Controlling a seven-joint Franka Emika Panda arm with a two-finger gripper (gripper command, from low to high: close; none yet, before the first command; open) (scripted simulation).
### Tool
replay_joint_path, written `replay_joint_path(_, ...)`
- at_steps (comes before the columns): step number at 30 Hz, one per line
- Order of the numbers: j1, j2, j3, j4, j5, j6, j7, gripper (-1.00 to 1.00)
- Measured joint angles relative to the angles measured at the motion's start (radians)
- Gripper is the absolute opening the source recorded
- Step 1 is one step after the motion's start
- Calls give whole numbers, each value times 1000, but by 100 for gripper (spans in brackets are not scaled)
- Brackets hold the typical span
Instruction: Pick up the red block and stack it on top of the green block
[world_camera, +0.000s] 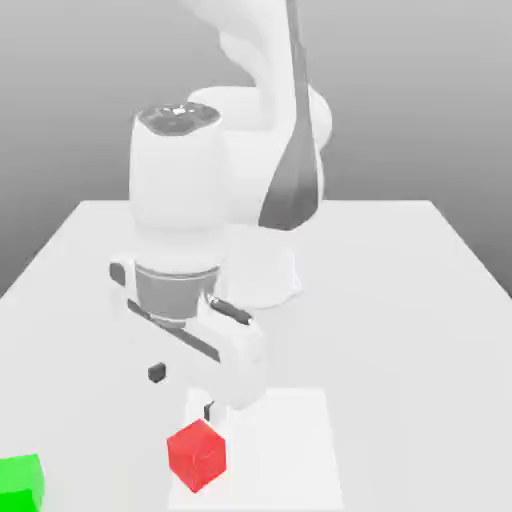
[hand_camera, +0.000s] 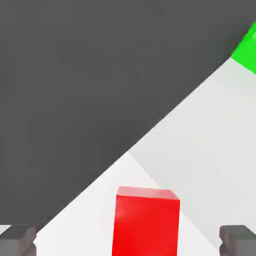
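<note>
Red block (world_camera: 197, 455) is sitting flat on the white table (world_camera: 400, 300), near the front edge, so I'll use it as the landmark. Green block (world_camera: 20, 482) is on the same table, well apart from it toward the exterior view's left, partly cut off by the frame edge. Gripper (world_camera: 182, 392) hangs just above the red cube, pointing down, not touching it. From the hand view the red block (hand_camera: 146, 222) sits between the two dark fingertips (hand_camera: 17, 239), which are spread wide with clear gaps on both sides, so nothing's grabbed. Green block (hand_camera: 247, 46) peeks in at a corner there.
</note>
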Motion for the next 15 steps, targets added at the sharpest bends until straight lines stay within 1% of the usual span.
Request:
replay_joint_path(4,16,144,-23,16,-23,116,28,0)
replay_joint_path(5,19,173,-28,20,-29,140,32,-100)
replay_joint_path(11,22,187,-31,22,-35,154,37,-100)
replay_joint_path(15,9,89,-12,7,-10,71,19,-100)
